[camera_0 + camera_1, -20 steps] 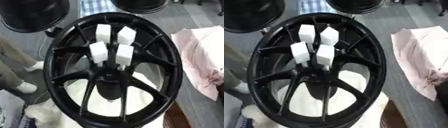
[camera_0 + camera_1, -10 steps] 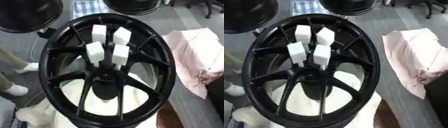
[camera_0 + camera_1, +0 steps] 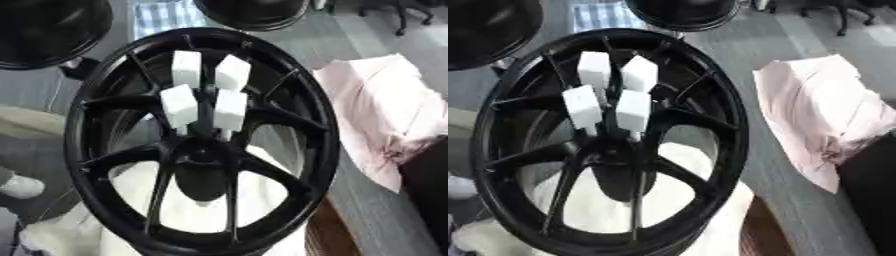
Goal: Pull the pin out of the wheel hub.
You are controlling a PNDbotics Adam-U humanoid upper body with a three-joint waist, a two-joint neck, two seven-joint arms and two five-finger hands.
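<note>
1. The black wheel hub [image 3: 201,150] fills the middle of both views, standing tilted on a pale cushion-like support [image 3: 188,210] that shows through its lower spokes.
2. Four white block-headed pins [image 3: 207,95] stand in a cluster just above the hub's centre, two higher and two lower, each on a thin stem running down toward the centre.
3. Risk, as a judgement: the blocks sit close together, almost touching, so a hand reaching for one could nudge or catch a neighbour and pull the wrong pin.
4. A second risk: the stems run between narrow spokes, so a pull at an angle to the stem could jam the pin against the spokes instead of freeing it.
5. A third: the wheel rests on soft padding, so a sideways tug might rock or shift the whole wheel.
6. Neither robot hand shows in either view, so whether the fingers are spread or curled cannot be told, and nothing is held or touched.
7. A pink cloth [image 3: 824,115] lies to the right, apart from the rim.
</note>
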